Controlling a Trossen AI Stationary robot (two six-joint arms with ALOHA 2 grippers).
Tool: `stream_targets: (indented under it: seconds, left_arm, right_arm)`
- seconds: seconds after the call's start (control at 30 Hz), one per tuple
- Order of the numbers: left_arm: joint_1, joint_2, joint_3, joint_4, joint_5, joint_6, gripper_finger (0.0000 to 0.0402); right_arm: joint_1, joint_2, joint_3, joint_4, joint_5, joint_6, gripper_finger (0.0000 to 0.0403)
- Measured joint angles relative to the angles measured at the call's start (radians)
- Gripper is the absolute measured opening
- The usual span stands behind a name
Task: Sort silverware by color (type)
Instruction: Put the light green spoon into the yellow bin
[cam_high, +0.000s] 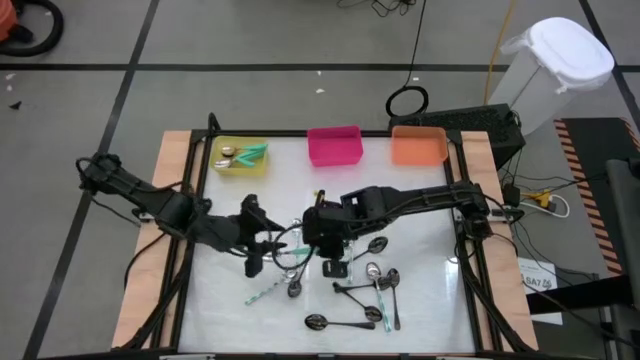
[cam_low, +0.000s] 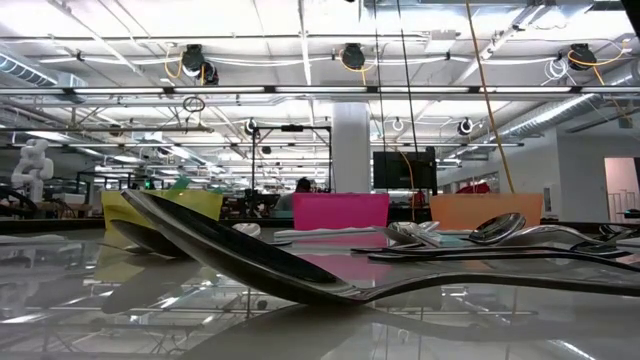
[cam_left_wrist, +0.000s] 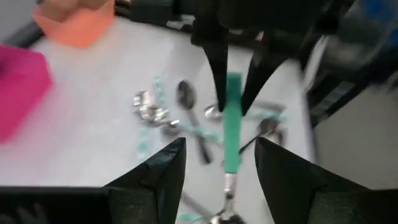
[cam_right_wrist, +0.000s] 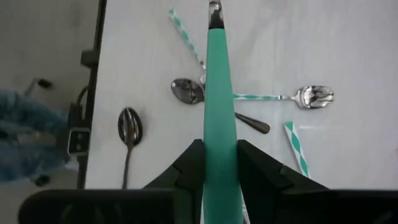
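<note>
The right tool (cam_right_wrist: 221, 163) pinches the teal-handled spoon (cam_right_wrist: 218, 93) mid-handle, a light, stiff, slippery thing best gripped there, while the left tool (cam_left_wrist: 217, 163) stands open beside it.

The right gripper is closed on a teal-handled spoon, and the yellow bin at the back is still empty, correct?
Not quite. The right gripper is indeed closed on the teal-handled spoon, as the right wrist view shows. But the yellow bin is not empty: the high view shows spoons already lying in it, at least one with a teal handle.
</note>
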Motion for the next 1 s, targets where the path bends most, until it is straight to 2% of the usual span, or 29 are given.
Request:
stream_targets:
  seconds: [0.2, 0.47, 0.67, 1.0]
  left_arm:
    - [0.046, 0.192, 0.235, -0.231, 0.017, 0.194, 0.0191]
    - [0.127, 0.379, 0.451, -0.427, 0.123, 0.181, 0.0191]
    - [0.142, 0.409, 0.495, -0.470, 0.169, 0.158, 0.0191]
    - [0.088, 0.380, 0.492, -0.498, 0.118, 0.123, 0.0191]
  right_arm:
    - [-0.034, 0.000, 0.000, 0.046, 0.002, 0.022, 0.0070]
    - [-0.049, 0.002, -0.002, 0.025, 0.002, 0.012, 0.0070]
    - [-0.059, 0.000, -0.002, 0.003, 0.003, 0.007, 0.0070]
    - [-0.061, -0.029, -0.002, -0.027, 0.001, -0.021, 0.0070]
